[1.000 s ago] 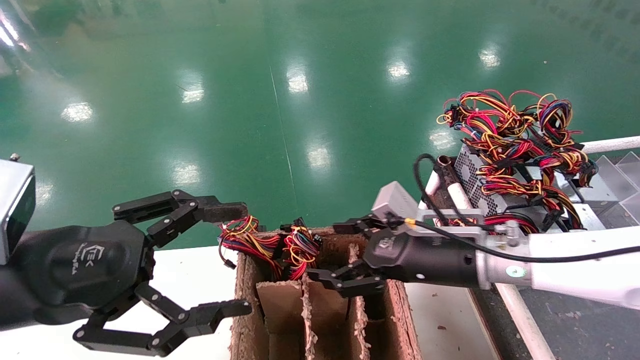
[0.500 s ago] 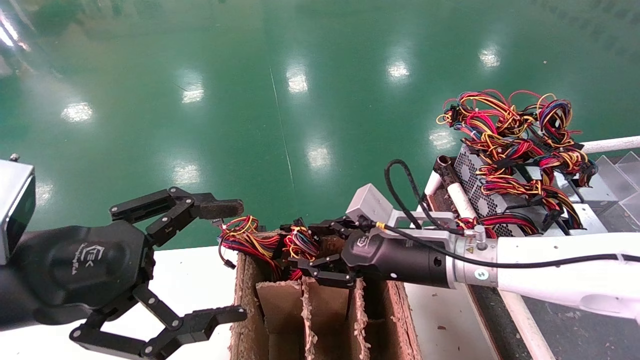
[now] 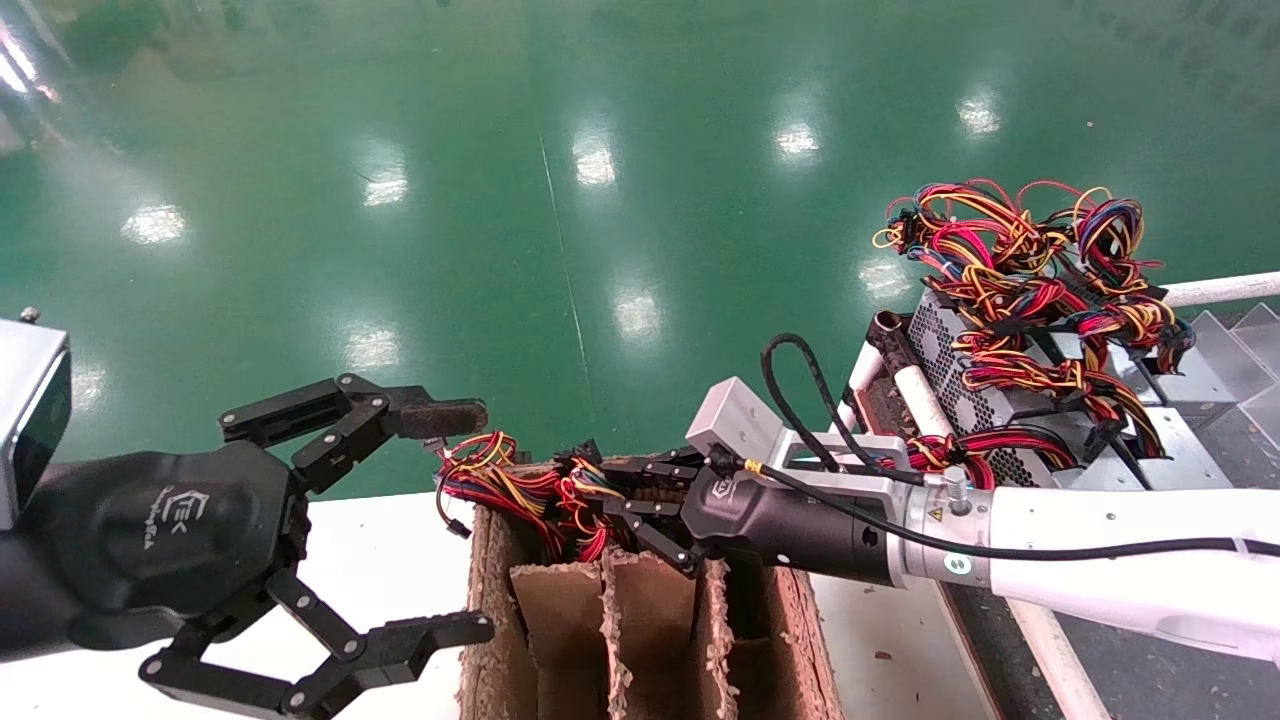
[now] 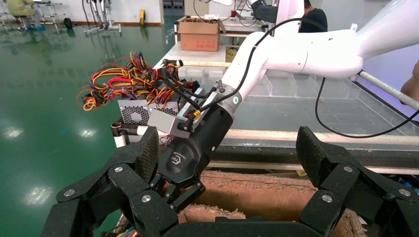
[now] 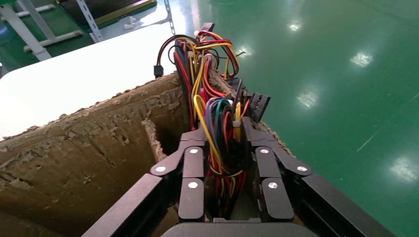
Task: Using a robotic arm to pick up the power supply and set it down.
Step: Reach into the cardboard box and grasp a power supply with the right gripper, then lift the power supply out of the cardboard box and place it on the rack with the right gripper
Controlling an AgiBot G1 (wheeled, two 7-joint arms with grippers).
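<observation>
- Where the black palm of the left tool (image 3: 455, 520) faces up, a white logo is printed on it; I cannot read its small lettering from here.
- On the right tool (image 3: 615, 500), a smaller white logo sits on the black body, and a yellow warning triangle and a green dot mark the silver collar behind it; none of it carries words I can make out.
- That right tool reaches into the far end of the brown cardboard divider box (image 3: 640, 620), its jointed fingers (image 5: 192, 177) pressed in on a bunch of red, yellow, orange and blue wires (image 5: 210, 98).
- These wires rise out of the box's far compartment and spill over its ragged rim; whatever they are attached to is hidden down inside the cardboard.
- Nearer compartments of the box, split by frayed cardboard walls, show only dark gaps.
- The left tool hangs over the white counter (image 3: 390, 560) just beside the box, fingers spread wide, gripping nothing.
- Off to the right, well apart from the box, another power supply (image 3: 960, 380) rests on a rack of white pipes (image 3: 925, 395), its perforated grey face showing and a tangle of coloured wires piled on top.
- Clear plastic bins (image 3: 1220, 360) stand just behind it.
- Beyond everything lies a glossy green floor (image 3: 500, 200).
</observation>
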